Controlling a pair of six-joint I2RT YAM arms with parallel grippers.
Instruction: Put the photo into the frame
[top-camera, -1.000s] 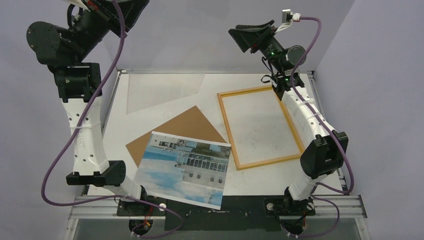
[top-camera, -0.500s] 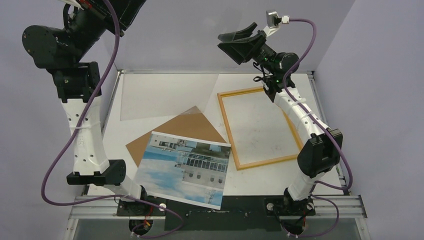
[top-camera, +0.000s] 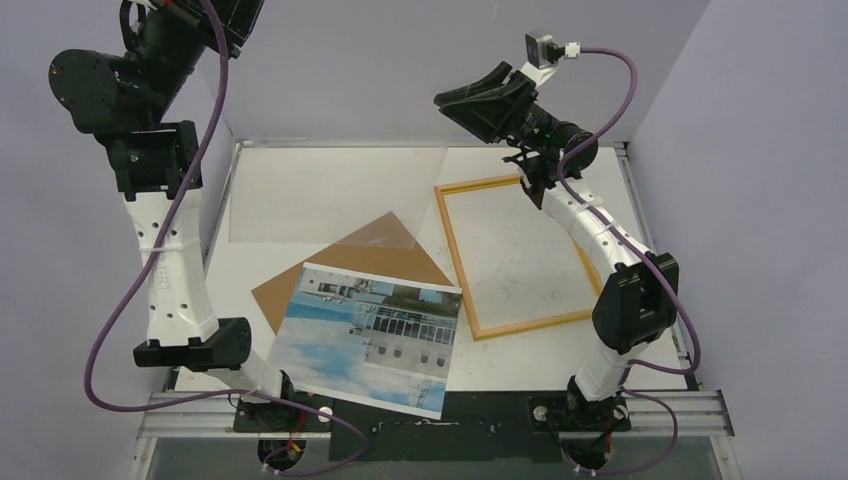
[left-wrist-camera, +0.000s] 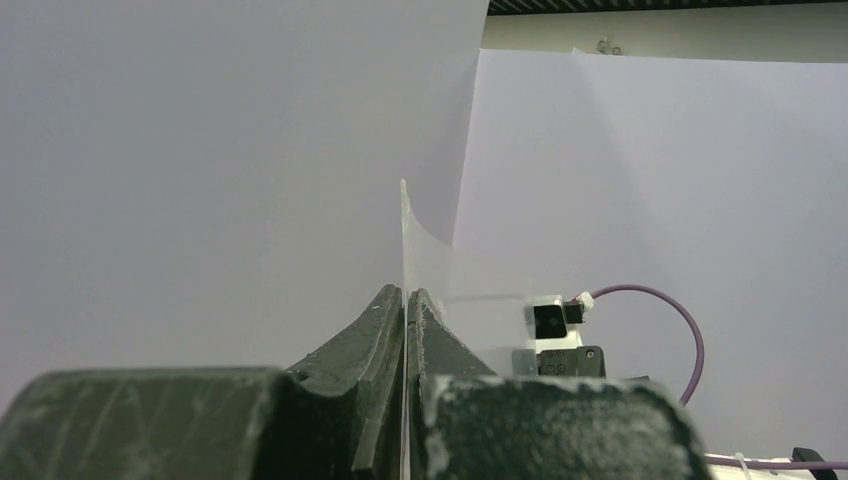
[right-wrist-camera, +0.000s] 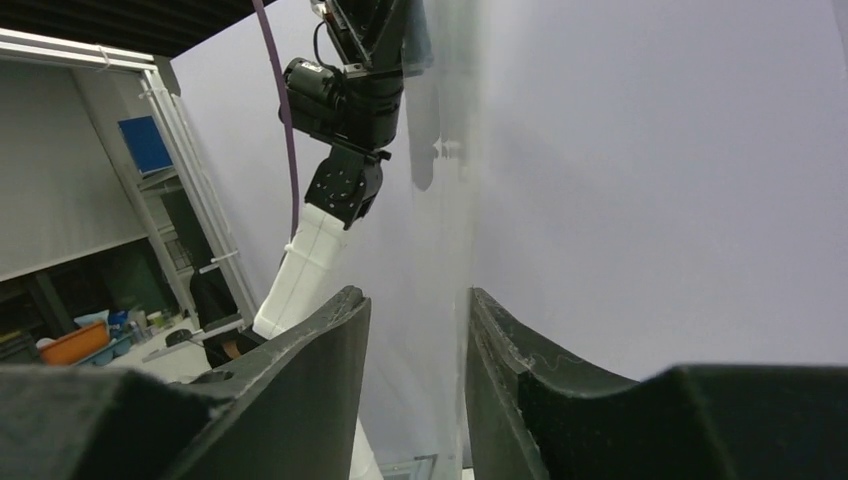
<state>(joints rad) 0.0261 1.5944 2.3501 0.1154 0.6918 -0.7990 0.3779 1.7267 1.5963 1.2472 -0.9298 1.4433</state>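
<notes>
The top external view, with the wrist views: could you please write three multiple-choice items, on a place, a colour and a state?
1. Where is the rectangular paper print of a pale building relative to the thin rectangular wood-coloured frame? A inside it; B outside, to its left in the top view; C across its far rail.
2. What colour is the flat backing board partly under the print? A green; B white; C brown.
3. The left end effector is: A shut on the clear transparent sheet; B wide open; C shut on the print.
Answers: 1 B, the print lies wholly outside the frame; 2 C, brown shows beyond the print's far edge; 3 A, its fingers press together on the thin sheet.
</notes>
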